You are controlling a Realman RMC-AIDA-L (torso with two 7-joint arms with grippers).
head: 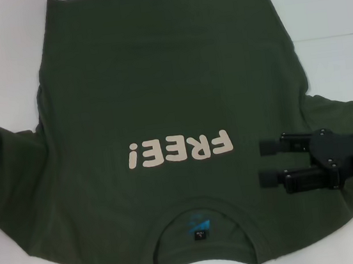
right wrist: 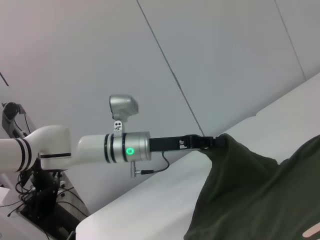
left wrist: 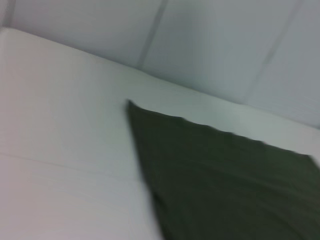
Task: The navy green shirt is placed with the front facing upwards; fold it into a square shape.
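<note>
Nearest: round collar [head: 199, 208] of dark olive-green cotton shirt [head: 159, 95], limp, light; best held at sleeve hems. Right gripper [head: 262, 162] hovered over right sleeve, jaws parted, empty. Left gripper [right wrist: 212, 142] clenched on left sleeve.

Matt cloth navy green shirt [head: 159, 95], smooth white table [head: 329, 10]

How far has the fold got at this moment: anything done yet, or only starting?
Only starting. Done: nothing folded; the navy green shirt lies flat, front up, its lettering fully showing. In hand: the left gripper has pinched the left sleeve and lifted it off the table, as the right wrist view shows; the right gripper hovers open over the right sleeve area. Left: both side folds and the final fold into a square.
</note>
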